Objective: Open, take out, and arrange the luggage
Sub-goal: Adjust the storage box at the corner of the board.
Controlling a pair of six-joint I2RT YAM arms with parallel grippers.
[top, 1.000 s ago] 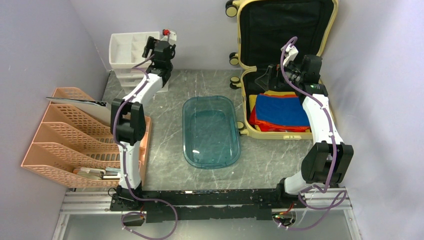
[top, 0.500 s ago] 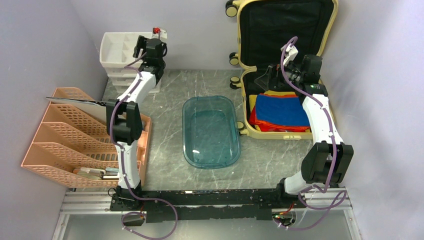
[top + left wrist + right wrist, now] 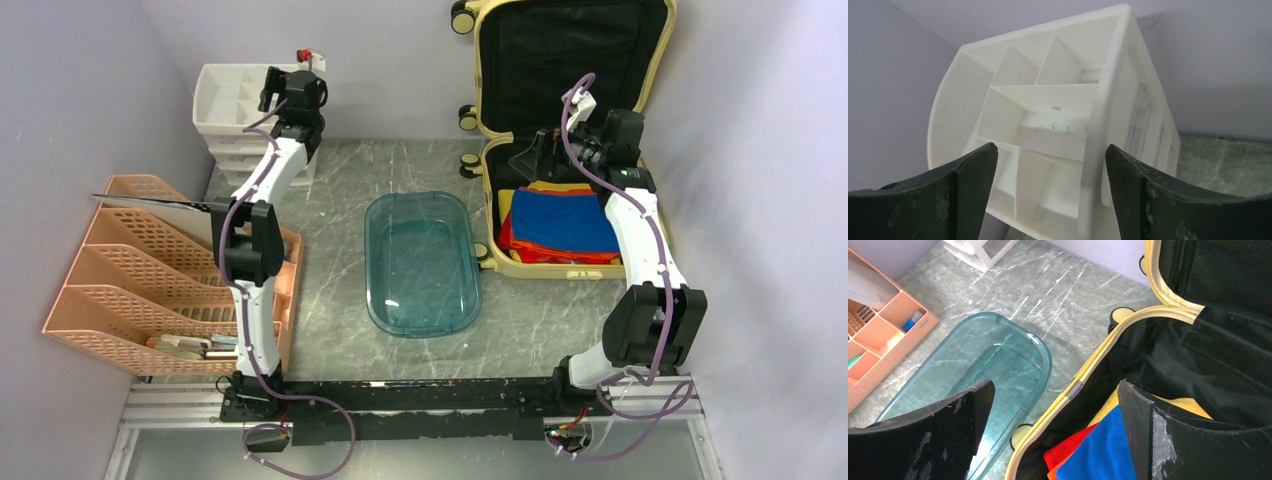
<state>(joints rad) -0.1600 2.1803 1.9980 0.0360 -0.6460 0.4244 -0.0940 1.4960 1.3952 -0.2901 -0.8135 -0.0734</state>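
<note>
Shifted toward 9 o'clock since a second ago, drawer unit [image 3: 232, 100] and left gripper [image 3: 1048, 150] sit at 11 o'clock, jaws released and empty; luggage [image 3: 540, 268] lies open at 1 o'clock, right gripper [image 3: 1055, 385] released above clothes [image 3: 565, 222], but the left gripper's move right to the teal tub appears next.

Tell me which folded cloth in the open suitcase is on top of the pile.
The blue cloth; in the luggage, the red cloth and yellow cloth show only as edges beneath it.
</note>
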